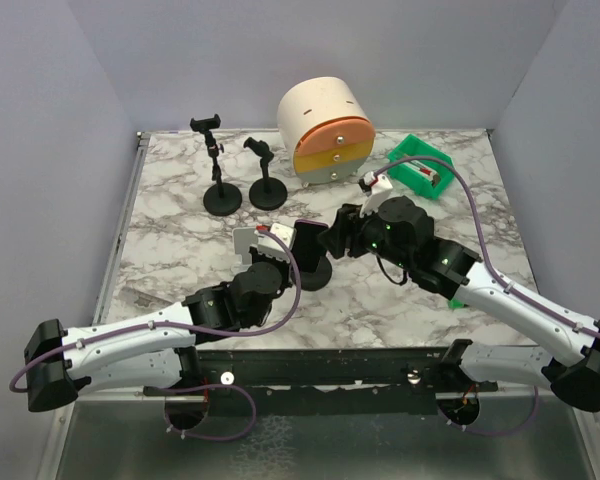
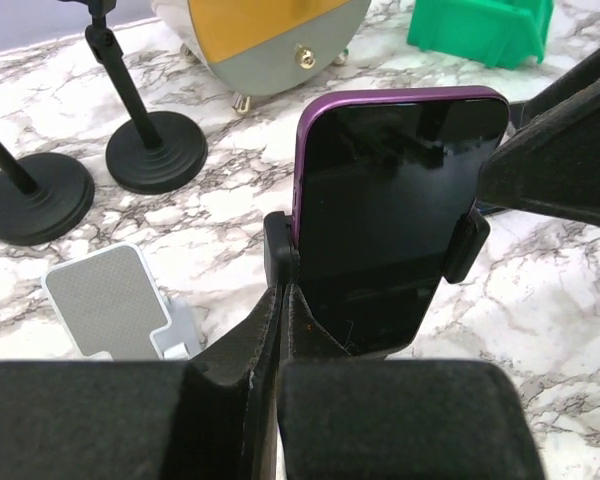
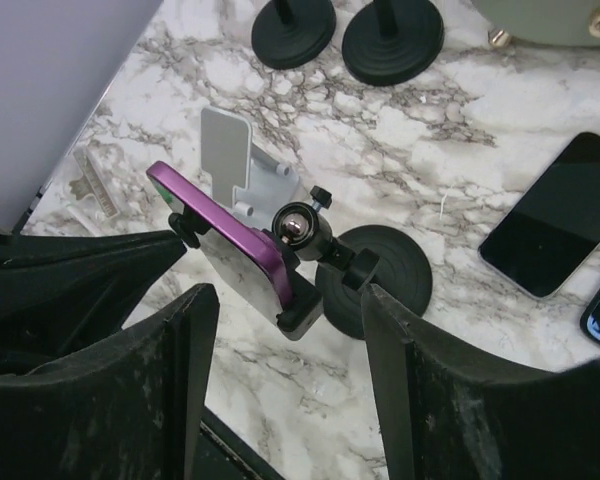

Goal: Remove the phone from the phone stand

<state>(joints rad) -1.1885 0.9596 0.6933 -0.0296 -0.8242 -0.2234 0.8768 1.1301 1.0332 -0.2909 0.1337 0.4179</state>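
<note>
the phone (image 2: 390,220) stands upright in the phone stand (image 3: 385,270) near the middle of the desk (image 1: 170,250), its purple edges pinched between the stand's two side clamps (image 2: 467,245). the left gripper (image 2: 283,300) is fully closed, its tips together right against the left clamp; i cannot tell whether it pinches anything there or only braces the stand. the right gripper (image 3: 288,300) is spread roughly halfway and has hold of nothing, its fingers (image 3: 170,400) on either side of the phone's right edge and the ball joint (image 3: 300,225) behind it. the step in hand looks like taking hold of the phone while the stand is steadied. to do it well, the right gripper should close on the phone's own body clear of the clamps and the ball joint, squarely across it so the smooth glass does not slip. the left should bear on the stand so its round base neither tips nor lifts. then the phone wants drawing out along the open way of the clamps, likely upward, not twisting. a white stand (image 2: 110,300) sits just beside, so the pull should keep off it.
</note>
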